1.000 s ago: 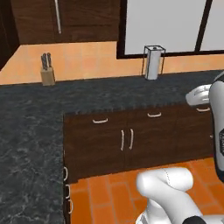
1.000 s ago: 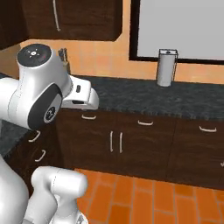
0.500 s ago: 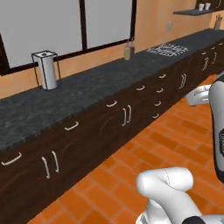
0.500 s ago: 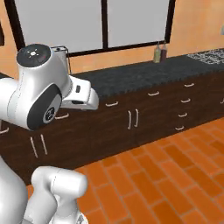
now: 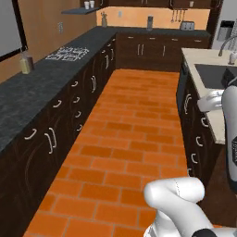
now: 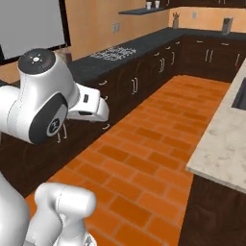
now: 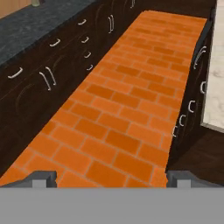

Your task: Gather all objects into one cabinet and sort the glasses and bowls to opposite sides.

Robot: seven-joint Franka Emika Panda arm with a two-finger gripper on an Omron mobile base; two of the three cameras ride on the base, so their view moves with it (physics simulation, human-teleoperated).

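Right now you are looking down a long aisle of orange brick floor (image 5: 125, 139) between two runs of dark base cabinets (image 5: 51, 139). The gripper (image 7: 111, 178) hangs over that floor in the hand view, its two dark fingertips (image 7: 41, 177) set far apart at the lower edge with nothing between them, so you can take it as spread wide and empty.

On your left a black speckled counter (image 5: 28, 92) runs to the far corner, carrying a small bottle (image 5: 26, 63) near the window edge. At the far end, two small pale cups (image 5: 89, 4) sit on a dark wall shelf (image 5: 78, 10), and a silver toaster (image 5: 187, 26) stands on the back counter beside a grey upright container (image 5: 149, 21).

On your right a pale stone counter (image 6: 226, 144) holds a sink (image 5: 215, 76) with a curved faucet (image 5: 227, 46). You cannot make out the mugs or the bowl from here.
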